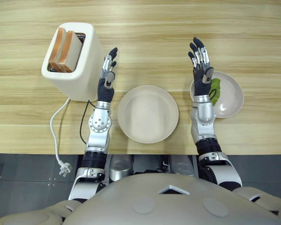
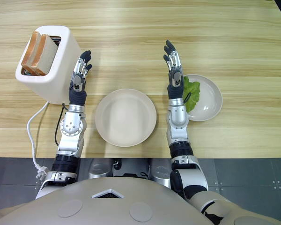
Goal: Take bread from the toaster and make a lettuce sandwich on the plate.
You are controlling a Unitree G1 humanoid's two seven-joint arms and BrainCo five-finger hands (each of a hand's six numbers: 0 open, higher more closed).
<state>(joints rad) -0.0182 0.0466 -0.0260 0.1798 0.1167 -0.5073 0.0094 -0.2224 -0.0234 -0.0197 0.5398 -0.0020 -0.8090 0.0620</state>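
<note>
Lifting bread out of the toaster at upper left asks the open left hand beside it to pinch one slice's top and pull straight up, the right hand open too.

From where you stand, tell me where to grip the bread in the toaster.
Pinch the bread by its exposed top edge, coming from above: the slices stand upright in the toaster, lower parts hidden. The open left hand is nearest, I judge.
</note>
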